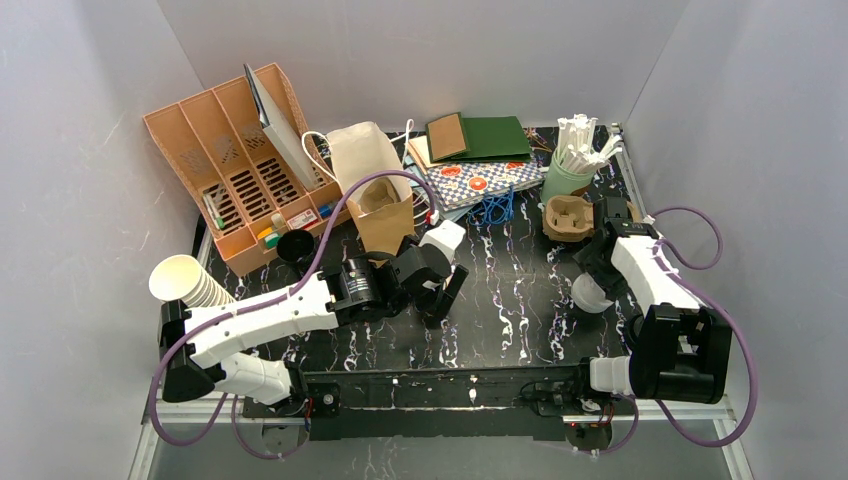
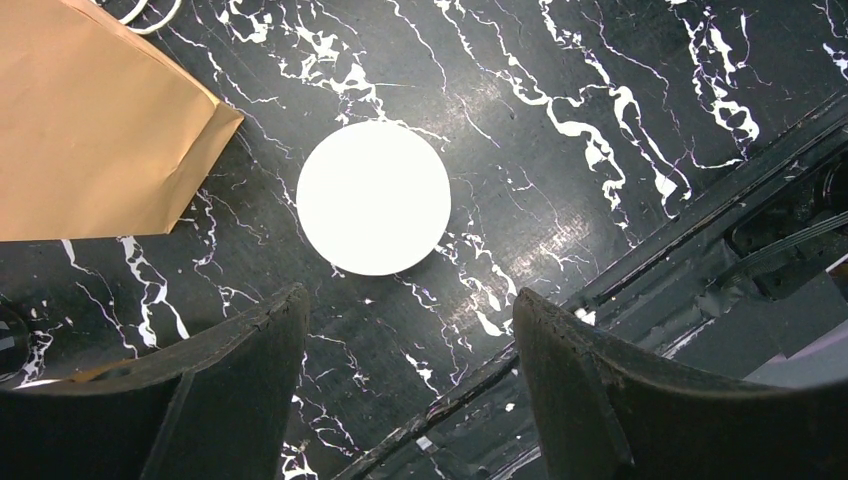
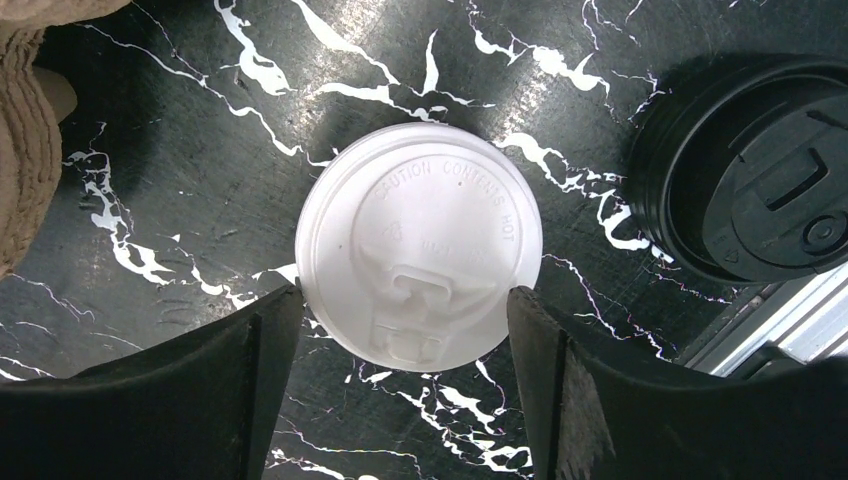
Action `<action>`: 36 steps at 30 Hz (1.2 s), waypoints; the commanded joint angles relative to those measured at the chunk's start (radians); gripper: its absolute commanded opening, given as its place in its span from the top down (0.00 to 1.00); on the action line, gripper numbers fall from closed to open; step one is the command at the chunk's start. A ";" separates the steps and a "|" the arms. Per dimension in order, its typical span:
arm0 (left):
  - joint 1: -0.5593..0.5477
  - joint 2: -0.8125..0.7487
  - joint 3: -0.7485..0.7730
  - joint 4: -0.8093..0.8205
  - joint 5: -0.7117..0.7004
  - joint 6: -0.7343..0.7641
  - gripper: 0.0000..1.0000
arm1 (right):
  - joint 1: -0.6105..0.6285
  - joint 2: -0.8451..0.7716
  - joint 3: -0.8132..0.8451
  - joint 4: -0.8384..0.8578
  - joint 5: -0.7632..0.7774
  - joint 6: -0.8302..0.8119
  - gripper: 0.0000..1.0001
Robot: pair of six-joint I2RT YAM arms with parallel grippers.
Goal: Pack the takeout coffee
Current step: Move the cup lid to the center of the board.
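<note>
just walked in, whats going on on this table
Two robot arms are packing takeout coffee. The right gripper straddles a white-lidded cup, with one jaw on either side. Whether they press on it yet is unclear. The left gripper hangs open above a white round lid on the table beside the brown paper bag. The cardboard cup carrier at the back right looks empty.

White-shelled arms point(image 1: 270, 315), blk joint housings, purple cables point(image 1: 717, 243) looping off bases, blk curved matte gripper fingers point(image 2: 240, 390)
</note>
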 commanded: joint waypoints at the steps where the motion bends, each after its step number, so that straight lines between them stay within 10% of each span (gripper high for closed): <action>1: -0.005 -0.042 -0.007 -0.030 -0.033 0.004 0.28 | -0.006 -0.014 0.003 -0.007 0.016 0.035 0.19; 36: -0.005 -0.041 -0.035 -0.012 -0.043 -0.001 0.28 | -0.003 0.088 0.068 0.059 -0.235 -0.055 0.33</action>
